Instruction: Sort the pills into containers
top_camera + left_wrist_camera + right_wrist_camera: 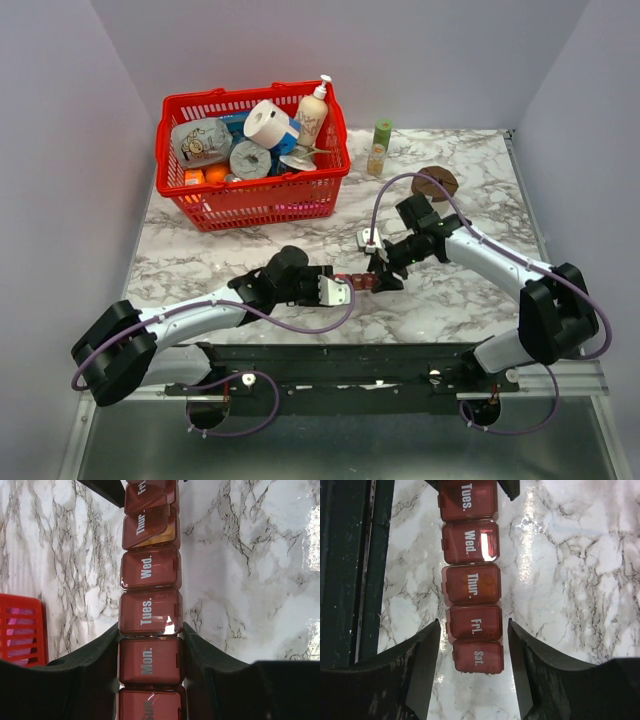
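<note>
The left claw [150, 627] is clenched on the pill box [150, 570], a dark red strip of joined day compartments held up above the marble table [250, 555]. Its two black fingers [102, 655] press the strip's long sides at the Mon compartment, with Sun further back between them and Tues right at the fingertips. Wed, Thur and Fri run straight out ahead of this claw. The Wed, Tues and Mon lids are shut. The Thur lid looks tilted up at one edge, and yellowish pills [165, 536] show beneath it; how many I cannot tell. The right claw [474, 625] faces the left one from the strip's other end and is released. Its fingers [425, 665] stand on either side of the Fri and Sat compartments, with a thin gap of table showing on each side and no contact with the box. Thur, Wed and Tues lie ahead of its fingertips, towards the left claw. Far beyond both claws, a red basket [260, 200] of household goods and a green-capped bottle [380, 147] stand at the back of the table.
</note>
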